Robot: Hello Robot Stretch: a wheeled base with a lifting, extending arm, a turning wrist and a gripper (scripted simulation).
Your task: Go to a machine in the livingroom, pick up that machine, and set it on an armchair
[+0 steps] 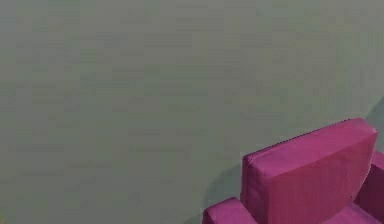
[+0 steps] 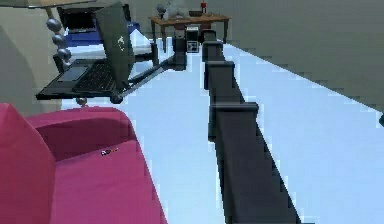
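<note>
An open dark laptop (image 2: 92,68) hangs in the arm side view's upper left, above a magenta armchair (image 2: 85,165) and clear of it. The arm (image 2: 235,130) rises from the bottom edge to its white marker squares (image 2: 192,44). From there the gripper (image 2: 140,82) reaches left to the laptop's base and holds it. The armchair's seat lies below the laptop at the lower left. In the forward view the armchair (image 1: 310,178) shows its back and an armrest at the bottom right, against a grey-green wall.
A small wooden table (image 2: 190,20) with a few objects on it stands far out at the top. A dark-framed screen (image 2: 78,18) stands behind the laptop. Pale floor (image 2: 320,130) stretches to the arm's right.
</note>
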